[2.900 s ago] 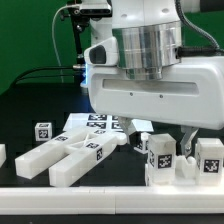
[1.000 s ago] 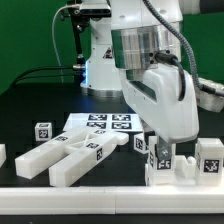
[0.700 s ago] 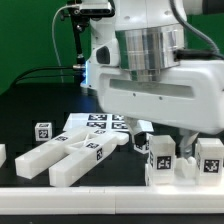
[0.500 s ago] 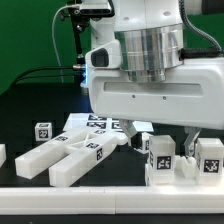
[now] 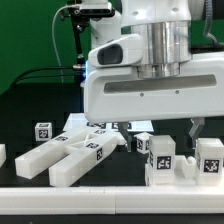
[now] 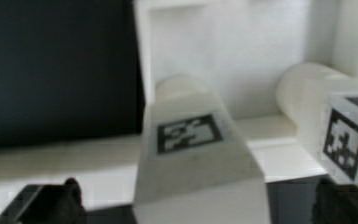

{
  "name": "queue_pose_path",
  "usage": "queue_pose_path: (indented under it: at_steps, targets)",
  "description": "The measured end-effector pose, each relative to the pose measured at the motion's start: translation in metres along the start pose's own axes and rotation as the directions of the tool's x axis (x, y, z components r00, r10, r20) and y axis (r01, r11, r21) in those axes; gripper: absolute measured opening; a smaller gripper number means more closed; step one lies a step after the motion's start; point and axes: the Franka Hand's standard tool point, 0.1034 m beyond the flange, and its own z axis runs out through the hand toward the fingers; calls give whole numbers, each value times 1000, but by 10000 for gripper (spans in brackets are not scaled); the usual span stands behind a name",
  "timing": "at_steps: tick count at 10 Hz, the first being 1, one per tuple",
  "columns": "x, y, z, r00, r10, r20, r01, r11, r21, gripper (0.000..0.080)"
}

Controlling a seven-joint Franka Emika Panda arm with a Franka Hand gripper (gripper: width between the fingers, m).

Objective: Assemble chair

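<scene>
My gripper (image 5: 156, 129) hangs open just above a cluster of white tagged chair parts at the exterior view's right: an upright block (image 5: 160, 156), a second block (image 5: 210, 157) and a small piece (image 5: 143, 143). In the wrist view the gripper (image 6: 197, 204) straddles a white tagged bar (image 6: 197, 150), with a gap on each side between it and the dark fingertips (image 6: 55, 200). A round white part with a tag (image 6: 336, 110) lies beside the bar. A forked white chair part (image 5: 68, 156) lies on the table at the exterior view's left.
The marker board (image 5: 92, 122) lies flat behind the forked part. A lone small tagged cube (image 5: 42, 131) stands to its left. Another white piece (image 5: 2, 153) shows at the left edge. A white ledge (image 5: 90, 196) runs along the front.
The hand has swung back square over the right-hand parts. Since half a second ago it has shifted slightly right. The parts have not moved.
</scene>
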Motion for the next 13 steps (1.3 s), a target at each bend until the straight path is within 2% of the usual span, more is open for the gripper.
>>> queue_pose_path:
  at_steps: [1, 2, 3, 5, 6, 7, 8, 9, 11, 12, 13]
  targets:
    - [0, 0, 0, 999, 39, 0, -39, 999, 2, 526]
    - [0, 0, 1, 993, 122, 1, -122, 993, 4, 387]
    - [-1, 0, 1, 981, 195, 2, -195, 981, 4, 283]
    - [0, 0, 2, 906, 423, -5, -423, 906, 0, 284]
    - [0, 0, 2, 810, 587, -7, -587, 810, -2, 284]
    - [0, 0, 2, 663, 749, -12, -749, 663, -4, 284]
    - [0, -1, 3, 425, 905, 0, -905, 425, 8, 284]
    - [0, -1, 2, 250, 968, 14, -968, 250, 13, 284]
    - [-1, -1, 3, 197, 980, 15, -980, 197, 12, 284]
    - [-1, -1, 3, 200, 980, 14, -980, 200, 11, 294]
    - [0, -1, 3, 278, 961, 12, -961, 278, 14, 294]
